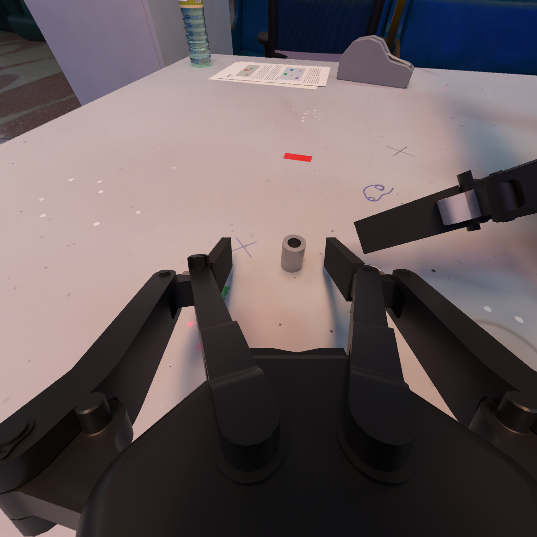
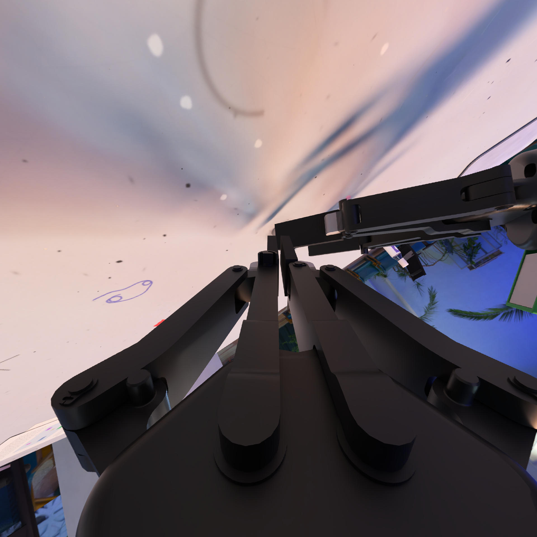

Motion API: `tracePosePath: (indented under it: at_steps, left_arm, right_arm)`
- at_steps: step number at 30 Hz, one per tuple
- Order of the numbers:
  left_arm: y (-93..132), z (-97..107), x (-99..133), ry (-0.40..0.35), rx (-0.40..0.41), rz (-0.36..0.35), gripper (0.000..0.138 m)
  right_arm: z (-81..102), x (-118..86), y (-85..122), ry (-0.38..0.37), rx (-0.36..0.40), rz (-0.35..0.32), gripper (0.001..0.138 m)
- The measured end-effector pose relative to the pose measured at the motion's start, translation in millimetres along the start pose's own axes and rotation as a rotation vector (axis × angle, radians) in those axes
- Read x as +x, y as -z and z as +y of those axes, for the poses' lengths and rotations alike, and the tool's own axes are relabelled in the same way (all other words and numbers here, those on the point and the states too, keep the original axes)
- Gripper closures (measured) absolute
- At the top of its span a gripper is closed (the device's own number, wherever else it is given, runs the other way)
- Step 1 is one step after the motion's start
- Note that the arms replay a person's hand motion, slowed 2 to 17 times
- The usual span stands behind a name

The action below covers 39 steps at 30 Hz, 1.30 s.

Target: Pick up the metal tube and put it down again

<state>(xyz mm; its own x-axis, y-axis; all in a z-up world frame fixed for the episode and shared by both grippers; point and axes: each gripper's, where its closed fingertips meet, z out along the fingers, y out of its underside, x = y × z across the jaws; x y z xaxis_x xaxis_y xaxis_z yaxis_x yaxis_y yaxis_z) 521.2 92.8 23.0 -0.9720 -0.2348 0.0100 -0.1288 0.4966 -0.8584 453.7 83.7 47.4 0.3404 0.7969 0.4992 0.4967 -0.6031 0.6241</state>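
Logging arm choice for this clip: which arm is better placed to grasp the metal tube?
Left. The left gripper is open, straddling the upright metal tube; the right gripper is shut, off to one side.

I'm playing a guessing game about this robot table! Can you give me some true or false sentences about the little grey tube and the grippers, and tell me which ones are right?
1. The metal tube stands upright on the table. True.
2. The left gripper is squeezing the tube. False: its fingers are spread apart on either side of the tube, not touching it.
3. The right gripper has its fingers close together. True.
4. The red tape patch lies under the tube. False: it lies farther away on the table.
5. A water bottle stands near the far table edge beside the printed sheets. True.
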Motion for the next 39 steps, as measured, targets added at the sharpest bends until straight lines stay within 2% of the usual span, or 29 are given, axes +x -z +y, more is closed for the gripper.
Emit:
tracePosePath:
  at_steps: [7, 25, 39]
  left_arm:
    - [-0.3, -0.7, 0.3, -0.02, -0.001, -0.006, 0.061]
    - [-2.4, -1.0, 4.3, -0.009, -0.017, 0.034, 0.066]
    - [-2.3, -0.3, 8.4, -0.027, -0.011, 0.072, 0.08]
  right_arm:
    - [0.2, 0.2, -0.1, 0.001, 0.0, 0.001, 0.135]
    - [1.2, 0.8, -0.8, 0.003, -0.002, 0.001, 0.135]
    - [1.7, 1.1, -1.5, 0.005, -0.001, 0.001, 0.135]
